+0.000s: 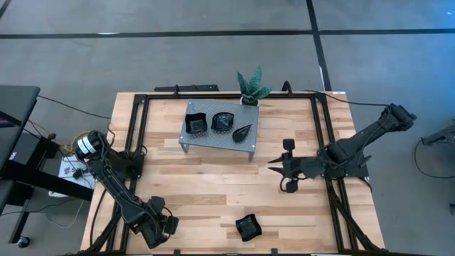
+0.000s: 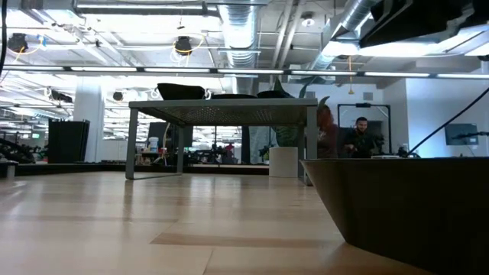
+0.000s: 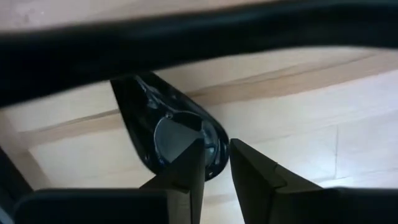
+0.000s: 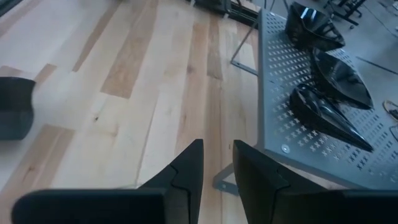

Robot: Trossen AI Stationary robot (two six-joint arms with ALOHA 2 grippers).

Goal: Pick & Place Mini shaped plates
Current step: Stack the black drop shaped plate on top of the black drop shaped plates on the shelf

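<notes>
Three glossy black mini plates lie on a grey perforated stand (image 1: 206, 140): a square one (image 1: 196, 124), a roundish one (image 1: 224, 121) and a teardrop one (image 1: 242, 131). A further square plate (image 1: 249, 227) rests on the table near its near edge. Another teardrop plate (image 3: 165, 127) lies on the wood under my left gripper (image 3: 217, 163), which is part open at the table's near left corner (image 1: 167, 226). In the high view this plate is hidden by the gripper. My right gripper (image 1: 272, 163) hangs part open right of the stand, holding nothing (image 4: 217, 163). My left gripper's part open fingers (image 3: 193, 165) stand over the rounded end (image 3: 211, 146) of the teardrop plate, coming from above. I cannot tell whether they touch it. The plate lies flat on the table.
A green potted plant (image 1: 252, 87) stands behind the stand at the far edge. A black frame rail (image 3: 199, 31) runs close past the left gripper along the table's edge. Bare wood (image 1: 213, 185) lies between the stand and the near square plate, which fills the low view's right (image 2: 405, 206).
</notes>
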